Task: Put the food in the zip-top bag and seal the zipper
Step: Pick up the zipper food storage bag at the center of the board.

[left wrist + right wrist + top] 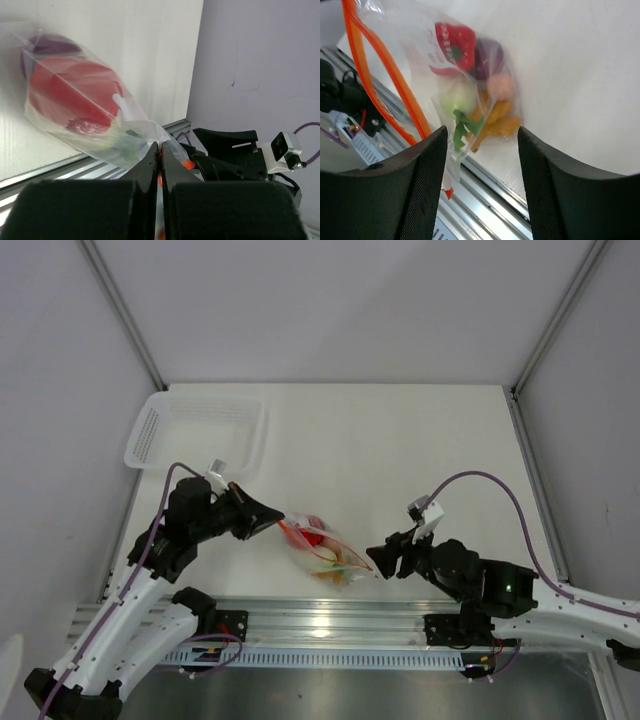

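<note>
The right wrist view shows all the food (470,80) inside the zip-top bag (445,60), with the orange zipper (385,75) running along its mouth. The bag lies on the tabletop (400,450) between the arms, a white basket (200,430) at 10 o'clock. The left claw (159,155) is clamped on the bag's edge; the right claw (480,150) is spread wide, empty, beside the bag.

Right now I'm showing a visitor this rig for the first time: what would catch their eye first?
The zip-top bag at the table's near edge, food already inside. The left gripper is pinched shut on its zipper edge; the right gripper sits open beside it. A white basket stands far left.
</note>
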Controlling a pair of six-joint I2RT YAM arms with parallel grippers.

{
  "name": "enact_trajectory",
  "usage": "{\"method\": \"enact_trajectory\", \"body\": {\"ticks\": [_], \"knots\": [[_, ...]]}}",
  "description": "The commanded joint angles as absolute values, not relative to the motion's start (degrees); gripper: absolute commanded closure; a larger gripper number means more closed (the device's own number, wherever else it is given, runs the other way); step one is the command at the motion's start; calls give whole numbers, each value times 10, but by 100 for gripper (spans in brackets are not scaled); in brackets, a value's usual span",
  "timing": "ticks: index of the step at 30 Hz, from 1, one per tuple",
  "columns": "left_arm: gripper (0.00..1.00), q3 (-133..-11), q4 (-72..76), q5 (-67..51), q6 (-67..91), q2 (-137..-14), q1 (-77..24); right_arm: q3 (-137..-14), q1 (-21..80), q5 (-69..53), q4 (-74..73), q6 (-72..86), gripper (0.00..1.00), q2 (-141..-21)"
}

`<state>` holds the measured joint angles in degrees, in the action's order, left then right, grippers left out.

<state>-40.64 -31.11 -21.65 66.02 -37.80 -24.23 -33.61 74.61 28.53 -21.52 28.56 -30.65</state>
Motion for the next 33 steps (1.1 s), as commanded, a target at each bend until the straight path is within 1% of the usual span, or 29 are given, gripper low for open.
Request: {"method": "enact_trajectory", "body": {"ticks": [1,6,8,11,13,14,15,17,19,22,25,30,33], "knots": [[99,-413,-333,-205,654,-387,-237,-328,745,284,-187,305,40,-324],[99,-411,-329,-179,674,-364,-237,-323,747,254,-216,332,40,-292],[99,-425,-339,-162,675,-358,-238,-326,747,234,-242,344,38,-273],[99,-447,-345,-140,669,-368,-236,-358,747,203,-297,373,38,-272],[99,-463,-345,-134,666,-379,-236,-370,746,158,-294,381,37,-265],[99,-462,-344,-132,667,-388,-236,-367,748,136,-274,378,37,-250],[99,-463,-338,-130,669,-393,-236,-363,747,102,-262,374,34,-244],[99,-461,-330,-129,678,-400,-236,-342,748,91,-250,367,32,-239],[99,-459,-314,-134,690,-406,-236,-317,749,119,-250,368,31,-251],[99,-465,-308,-136,699,-415,-236,-277,752,151,-194,343,30,-251],[99,-469,-302,-139,707,-421,-236,-232,752,168,-120,307,30,-242],[99,-467,-298,-150,712,-438,-236,-167,753,170,-62,295,30,-221],[99,-453,-287,-157,722,-436,-236,-115,756,180,3,298,32,-200]]}}
